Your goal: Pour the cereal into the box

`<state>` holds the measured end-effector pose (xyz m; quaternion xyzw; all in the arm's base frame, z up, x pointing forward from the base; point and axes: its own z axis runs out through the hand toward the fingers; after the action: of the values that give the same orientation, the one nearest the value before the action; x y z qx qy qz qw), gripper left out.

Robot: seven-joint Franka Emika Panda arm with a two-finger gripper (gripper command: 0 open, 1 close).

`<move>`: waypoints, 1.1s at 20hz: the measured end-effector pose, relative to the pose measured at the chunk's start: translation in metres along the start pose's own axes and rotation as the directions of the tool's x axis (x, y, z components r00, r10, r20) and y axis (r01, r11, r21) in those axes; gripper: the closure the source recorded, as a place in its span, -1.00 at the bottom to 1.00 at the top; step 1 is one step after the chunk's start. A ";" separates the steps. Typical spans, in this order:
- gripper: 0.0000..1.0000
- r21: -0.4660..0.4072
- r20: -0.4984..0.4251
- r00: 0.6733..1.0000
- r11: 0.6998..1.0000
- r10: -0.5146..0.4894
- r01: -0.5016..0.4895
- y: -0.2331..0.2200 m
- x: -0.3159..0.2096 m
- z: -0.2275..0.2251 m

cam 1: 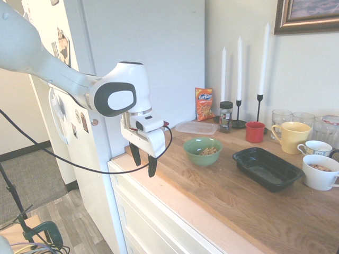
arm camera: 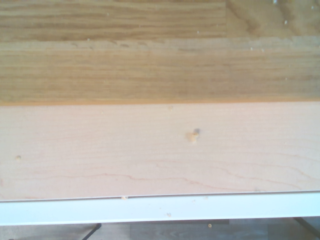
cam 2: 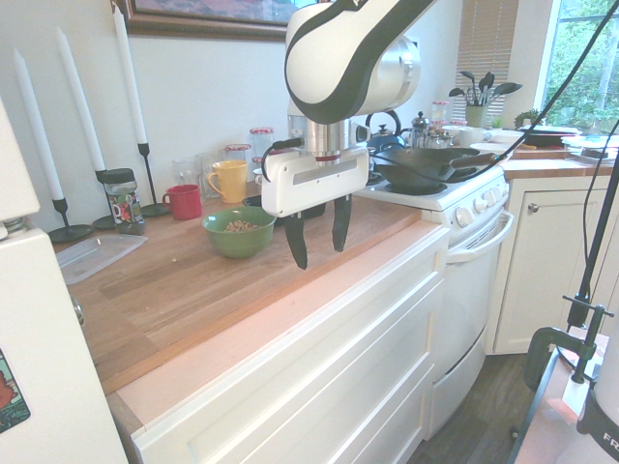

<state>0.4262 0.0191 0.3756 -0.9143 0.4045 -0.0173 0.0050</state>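
The cereal (cam 1: 207, 151) is a small tan heap inside a green bowl (cam 1: 202, 152) on the wooden counter; in the second exterior view the cereal (cam 2: 239, 226) shows in the same bowl (cam 2: 238, 233). To the bowl's right lies the box (cam 1: 267, 168), a glossy black tray with nothing in it. My gripper (cam 1: 144, 159) hangs open over the counter's front edge, left of the bowl and apart from it, holding nothing. From the other side the gripper (cam 2: 318, 232) is right of the bowl. The wrist view shows counter wood with a few crumbs, the white cabinet edge and a strip of floor.
An orange snack bag (cam 1: 204, 103), a clear flat container (cam 1: 196, 127), a spice jar (cam 1: 225, 116), candles, a red cup (cam 1: 255, 132), a yellow mug (cam 1: 291, 136) and white mugs (cam 1: 320, 171) stand along the back and right. A stove with a pan (cam 2: 435, 164) adjoins the counter.
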 end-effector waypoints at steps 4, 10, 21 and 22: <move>-1.00 0.028 -0.032 0.999 1.000 -0.010 0.011 -0.005 0.007 -0.008; -1.00 0.053 -0.131 0.990 0.997 -0.054 0.062 -0.063 0.036 -0.043; -1.00 -0.045 -0.300 0.948 0.994 -0.106 0.097 -0.185 0.101 -0.037; -1.00 -0.059 -0.299 0.947 0.993 -0.117 0.104 -0.192 0.100 -0.031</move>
<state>0.6343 0.0749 0.4133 -0.9221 0.3488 -0.1484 -0.0771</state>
